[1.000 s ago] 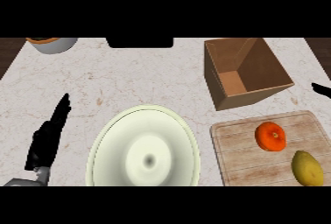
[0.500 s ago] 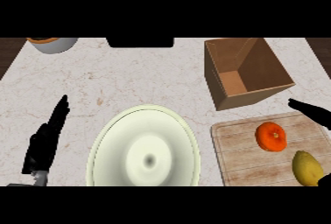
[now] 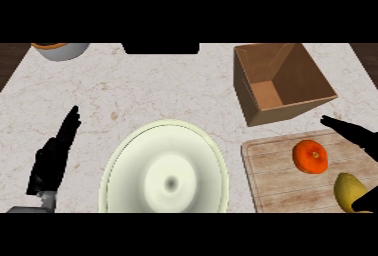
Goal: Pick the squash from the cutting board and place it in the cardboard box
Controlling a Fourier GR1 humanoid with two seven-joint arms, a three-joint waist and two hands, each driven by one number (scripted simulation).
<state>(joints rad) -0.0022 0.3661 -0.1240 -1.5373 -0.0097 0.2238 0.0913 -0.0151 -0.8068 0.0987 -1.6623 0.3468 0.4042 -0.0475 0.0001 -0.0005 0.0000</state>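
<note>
The yellow-green squash (image 3: pixel 350 188) lies at the lower right corner of the wooden cutting board (image 3: pixel 279 186). A round orange fruit (image 3: pixel 311 156) sits beside it on the board. The open cardboard box (image 3: pixel 282 83) stands just behind the board, tilted. My right hand (image 3: pixel 353 134) comes in from the right edge with straight fingers over the board's far right corner, open. A dark part of it shows at the squash's lower right. My left hand (image 3: pixel 52 156) rests open at the left, fingers pointing up.
A large pale green plate (image 3: pixel 164 173) fills the middle front of the marble counter. A white bowl (image 3: pixel 62 49) with an orange rim is at the back left. A black object (image 3: pixel 160 48) sits at the back edge.
My right hand has come further in from the right edge, lower and over the cutting board, nearer the squash. The left hand has barely shifted. Squash and fruit stay put.
</note>
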